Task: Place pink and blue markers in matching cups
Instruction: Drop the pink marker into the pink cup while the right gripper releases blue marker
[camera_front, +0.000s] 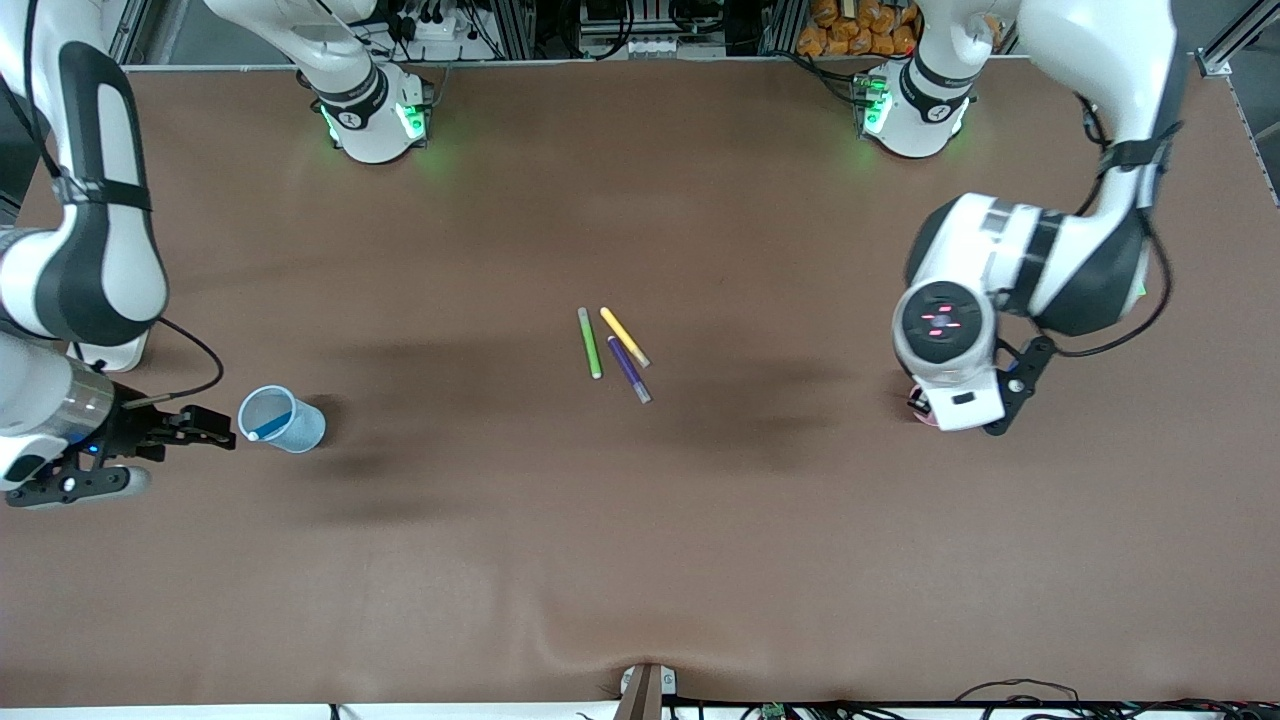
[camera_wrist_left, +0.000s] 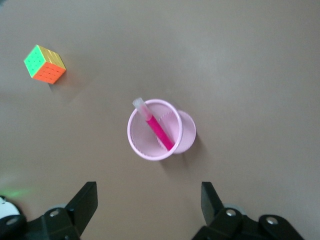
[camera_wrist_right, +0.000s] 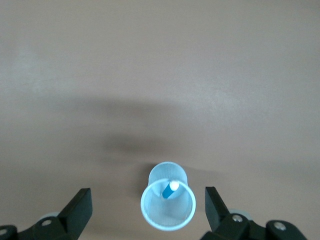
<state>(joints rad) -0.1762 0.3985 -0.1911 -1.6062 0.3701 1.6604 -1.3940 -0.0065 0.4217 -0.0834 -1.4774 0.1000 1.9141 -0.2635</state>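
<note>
— Right, where are my hands?
— Left hand (camera_wrist_left: 147, 210) is splayed wide above the pink cup (camera_wrist_left: 161, 129), which holds the pink marker (camera_wrist_left: 159, 131). Right hand (camera_wrist_right: 147, 212) is spread wide over the blue cup (camera_wrist_right: 167, 202), blue marker (camera_wrist_right: 170, 189) inside.

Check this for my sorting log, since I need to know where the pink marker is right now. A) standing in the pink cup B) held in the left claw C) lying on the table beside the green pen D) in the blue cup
A: the pink marker leans inside the pink cup, with the open left claw empty above it.
</note>
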